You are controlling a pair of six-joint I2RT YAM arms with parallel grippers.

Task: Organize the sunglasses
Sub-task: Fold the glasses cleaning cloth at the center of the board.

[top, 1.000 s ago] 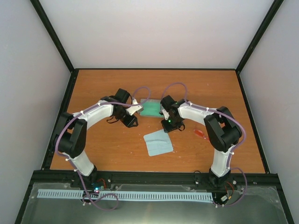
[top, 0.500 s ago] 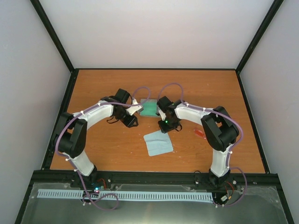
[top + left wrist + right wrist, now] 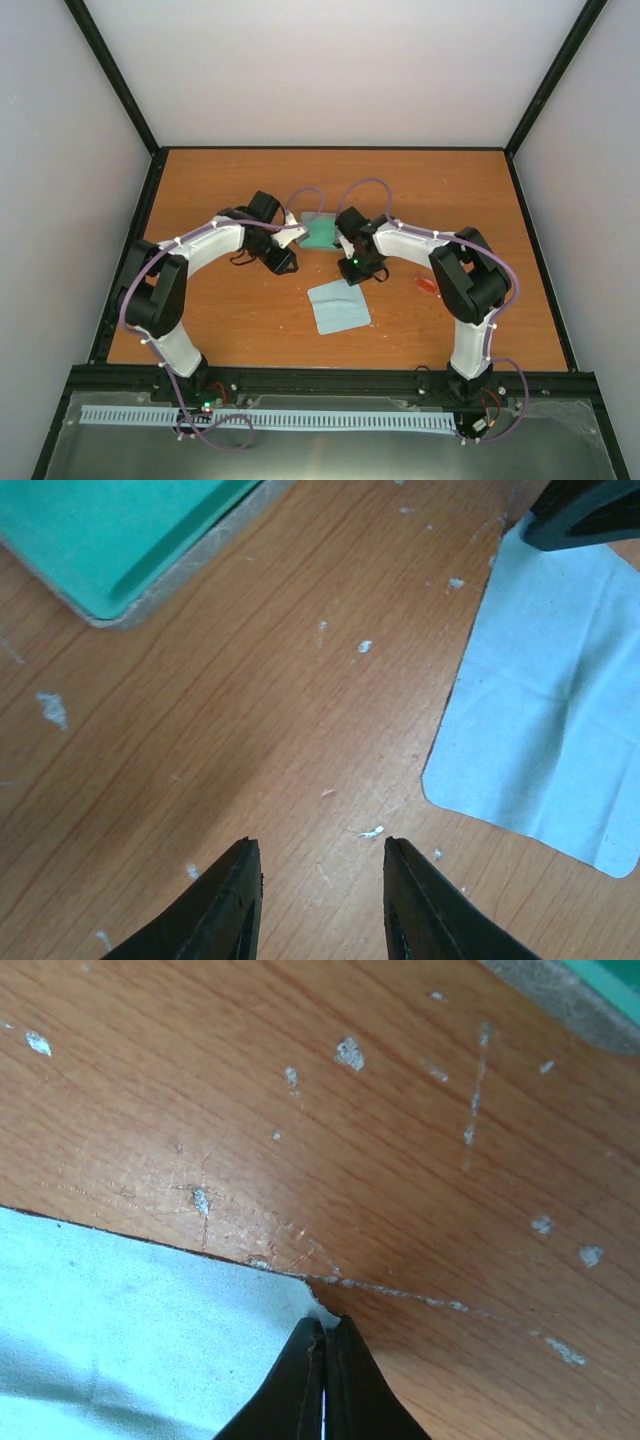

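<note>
**Sunglasses untouched, right hand at the cloth**

Right hand (image 3: 326, 1328): fingers pressed together at a corner of the cloth (image 3: 120, 1300), and it looks clamped on it. Left hand (image 3: 318, 845): fingers apart, empty, low over bare desk (image 3: 300, 700) on the cloth's left side. Case (image 3: 110, 530) lies open near the cloth's far edge, teal lining up. Sunglasses (image 3: 427, 285) lie on the desk right of the cloth, apart from it, partly hidden by the right forearm. Expect them to be light, thin-framed and fragile, with slick lenses. Pinch the bridge or a temple hinge gently, not the lenses. Both arms reach forward and bend inward, wrists pitched down toward the cloth.
</note>
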